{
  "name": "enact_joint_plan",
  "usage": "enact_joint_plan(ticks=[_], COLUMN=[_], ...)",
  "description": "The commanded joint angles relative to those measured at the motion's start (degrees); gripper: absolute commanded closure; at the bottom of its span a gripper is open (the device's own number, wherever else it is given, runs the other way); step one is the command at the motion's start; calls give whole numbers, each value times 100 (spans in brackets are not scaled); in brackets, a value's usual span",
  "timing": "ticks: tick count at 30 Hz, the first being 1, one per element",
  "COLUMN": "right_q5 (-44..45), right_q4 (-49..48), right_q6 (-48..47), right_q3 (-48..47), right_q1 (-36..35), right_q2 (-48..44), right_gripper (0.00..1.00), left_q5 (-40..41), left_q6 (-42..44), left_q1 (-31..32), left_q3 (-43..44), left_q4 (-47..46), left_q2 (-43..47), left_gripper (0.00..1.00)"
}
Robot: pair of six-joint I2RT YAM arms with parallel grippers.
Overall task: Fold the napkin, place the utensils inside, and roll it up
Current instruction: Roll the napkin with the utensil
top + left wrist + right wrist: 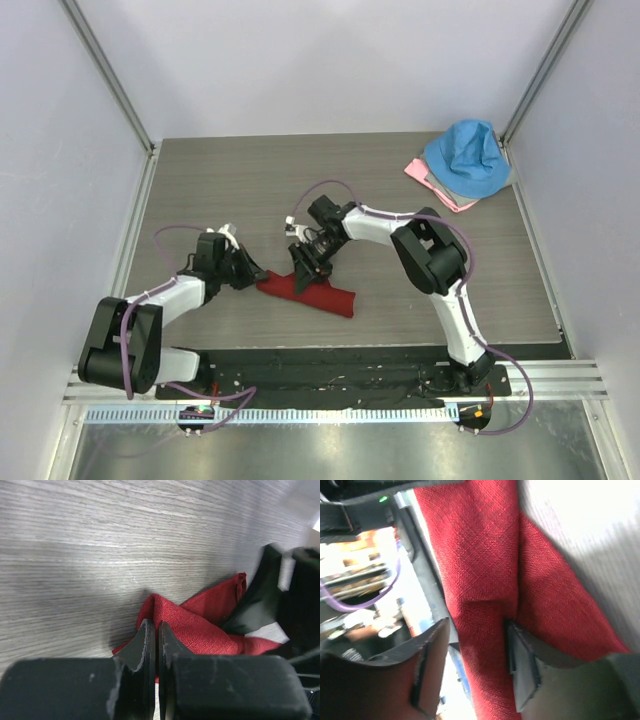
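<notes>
The dark red napkin lies bunched into a long narrow strip on the grey table, just ahead of the arm bases. My left gripper is at its left end. In the left wrist view the jaws are pressed together at a raised fold of the napkin. My right gripper is over the strip's middle. In the right wrist view it is open and straddles a ridge of the napkin, with one finger touching the cloth and the other apart. The fork is hidden.
A bright blue cloth lies on a pale pink cloth at the table's far right corner. Metal frame posts stand at the far corners. A black base plate runs along the near edge.
</notes>
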State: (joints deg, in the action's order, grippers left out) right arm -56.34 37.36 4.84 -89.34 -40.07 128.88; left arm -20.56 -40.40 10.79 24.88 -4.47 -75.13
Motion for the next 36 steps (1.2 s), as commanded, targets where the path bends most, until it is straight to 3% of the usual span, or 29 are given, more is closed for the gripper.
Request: enact_joint_plan(ticks=[1,9,16,31,34,36], right_q5=[1456,4538,6185,6056,5793,5424], right_q4=[-580,-2180,-2954,-2717,-2489,-2253], right_q6=[0,-1106,-1995,-2242,-2128,-2066], right_q3=[136,1743,2491,2387,2246,2167], right_q1=[-18,-1045,-2012,-2145,-2031,-1891], right_q2=[-1074,-2963,-3036,-2245,-2025,-1884], right_gripper=[41,32,28,32,36,38], left_q5=[113,122,26,-141,-194,-98], left_q6=[59,59,50,32,32,32], left_q1=[20,11,11,11,11,11], left_q3=[350,860,1097,1203,1229,1256], left_q4=[402,1141,1352,1265,1159,1168], left_q2=[-220,-511,-704,-731,-696,-626], left_gripper=[100,100,100,100,94,83])
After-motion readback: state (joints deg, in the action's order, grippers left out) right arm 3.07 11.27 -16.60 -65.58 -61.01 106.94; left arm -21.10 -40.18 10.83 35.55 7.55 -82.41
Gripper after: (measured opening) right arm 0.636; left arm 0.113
